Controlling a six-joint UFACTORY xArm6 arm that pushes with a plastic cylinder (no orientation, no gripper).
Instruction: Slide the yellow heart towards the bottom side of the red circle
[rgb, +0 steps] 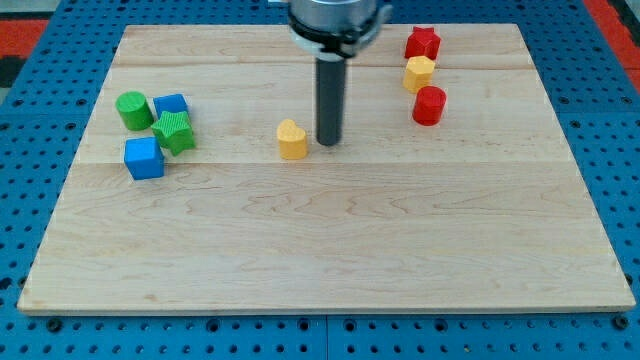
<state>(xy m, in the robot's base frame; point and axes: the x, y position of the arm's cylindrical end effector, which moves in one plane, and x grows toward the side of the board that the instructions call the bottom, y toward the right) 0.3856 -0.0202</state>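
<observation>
The yellow heart (292, 139) lies near the middle of the wooden board (330, 240). The red circle (429, 105) stands at the view's upper right, well to the right of the heart. My tip (328, 141) rests on the board just to the right of the yellow heart, a small gap apart from it. The rod rises straight up from the tip to the arm at the view's top.
A yellow hexagon (419, 72) sits just above the red circle, with a red star (422, 43) above that. At the view's left are a green cylinder (133, 110), a blue block (171, 105), a green star-like block (174, 132) and a blue cube (144, 158).
</observation>
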